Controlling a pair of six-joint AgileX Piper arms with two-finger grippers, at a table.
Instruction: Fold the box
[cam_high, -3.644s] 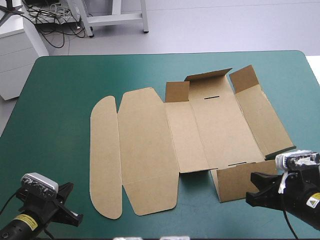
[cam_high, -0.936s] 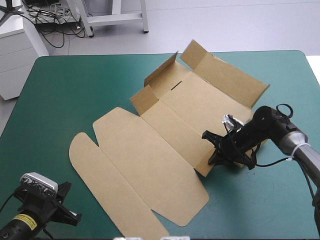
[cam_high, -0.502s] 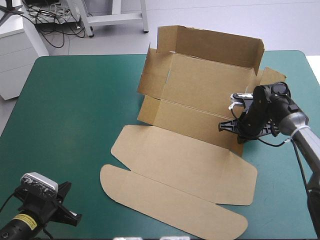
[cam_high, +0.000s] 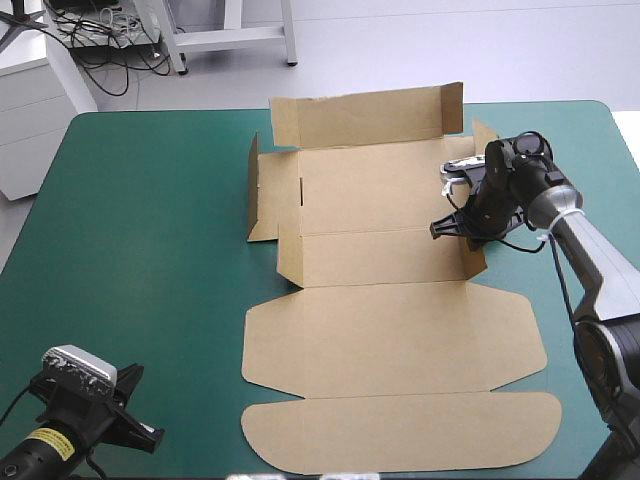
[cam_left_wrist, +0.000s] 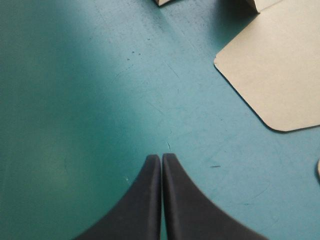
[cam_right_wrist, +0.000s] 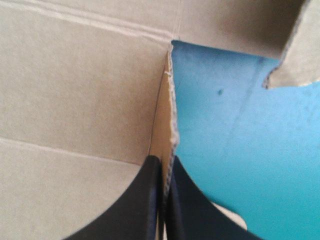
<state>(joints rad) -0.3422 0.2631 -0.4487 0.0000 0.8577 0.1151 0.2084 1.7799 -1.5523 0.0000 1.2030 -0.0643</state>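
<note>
**Right gripper (cam_high: 445, 227) pinches the box (cam_high: 400, 330) at its right end; left gripper (cam_high: 150, 437) sits closed, clear of the board**

We see the brown box spread over the middle and right of the teal-green cover (cam_high: 150, 220). Its far wall (cam_high: 360, 115) stands upright near the table's far edge, and short flaps (cam_high: 262, 190) stand at its left end. Two broad panels lie flat toward the near edge, the nearest one (cam_high: 400, 435) with rounded corners.

The right arm reaches in from the table's right side to the right end of the box's tray part. In the right wrist view its black fingers (cam_right_wrist: 145, 200) are all but closed, with a thin raised edge of board (cam_right_wrist: 170, 125) caught between them. That edge runs straight ahead from the fingertips. Brown board fills the view on one side of it, and bare teal-green cover (cam_right_wrist: 240, 125) shows on the other.

The left gripper is at the table's near-left corner, well apart from the box. In its own wrist view we see its fingers (cam_left_wrist: 145, 200) pressed together in one point, with nothing between them, over bare cover. A rounded corner of a flat panel (cam_left_wrist: 280, 75) lies ahead of them and off to one side, not touching them.
</note>
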